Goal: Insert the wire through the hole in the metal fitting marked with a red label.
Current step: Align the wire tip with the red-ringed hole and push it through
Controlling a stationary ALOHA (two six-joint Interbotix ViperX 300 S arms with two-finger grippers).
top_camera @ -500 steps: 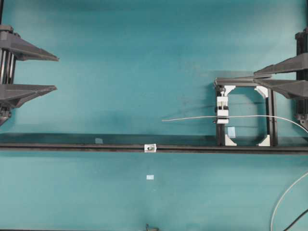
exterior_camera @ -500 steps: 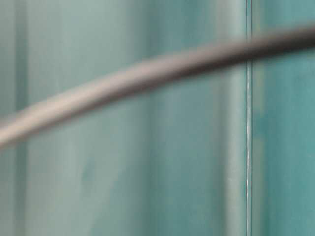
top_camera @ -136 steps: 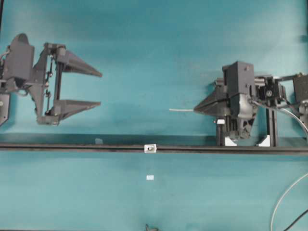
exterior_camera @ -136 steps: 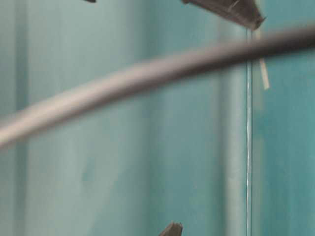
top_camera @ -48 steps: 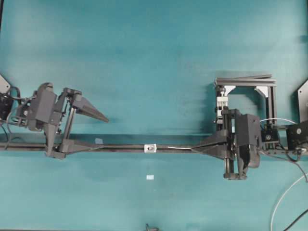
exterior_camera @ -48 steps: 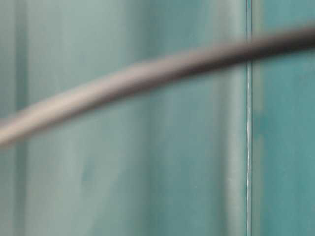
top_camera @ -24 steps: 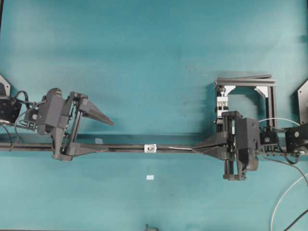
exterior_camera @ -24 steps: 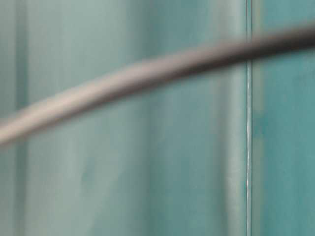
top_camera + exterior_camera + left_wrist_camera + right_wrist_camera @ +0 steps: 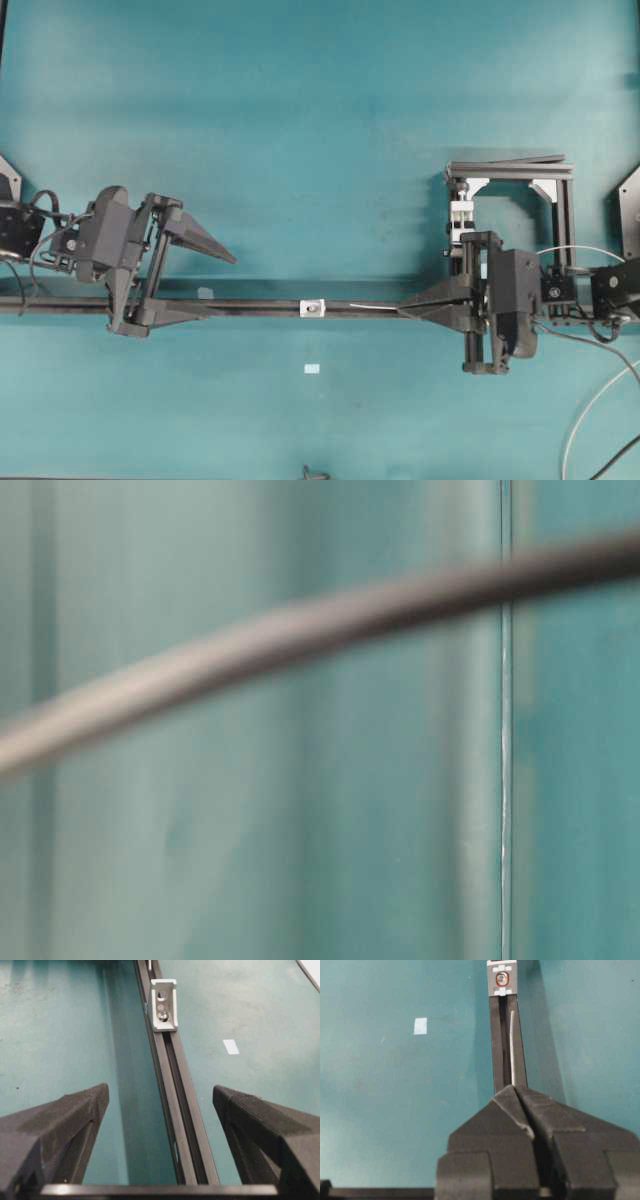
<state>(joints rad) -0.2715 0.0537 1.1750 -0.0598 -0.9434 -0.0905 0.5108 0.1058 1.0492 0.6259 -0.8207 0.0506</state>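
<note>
Black plastic fingers of the right end effector [image 9: 516,1091] are pressed together, pinching the wire [image 9: 512,1045] at their tips. Its free length runs forward from the tips along the black rail [image 9: 494,1045] toward the metal fitting [image 9: 502,978]. In the right wrist view the wire tip stops short of the fitting, with a clear stretch of rail between them, and sits slightly to the right of the red-ringed hole [image 9: 502,979]. In the overhead view the same wire [image 9: 375,309] lies along the rail [image 9: 250,306], its tip near but apart from the fitting [image 9: 313,308].

Left end effector [image 9: 217,283] stands spread wide, holding nothing. Its two fingers straddle the rail in the left wrist view [image 9: 185,1125], one on each side, not touching it. The fitting [image 9: 164,1005] sits on the rail well ahead of these fingers.

Teal bench [image 9: 300,120] carries the rail across its width. A black frame with white corner brackets [image 9: 510,215] stands behind the right arm. A small pale tag [image 9: 312,369] lies on the bench just in front of the fitting. The table-level view shows only a blurred cable [image 9: 300,630] over teal
</note>
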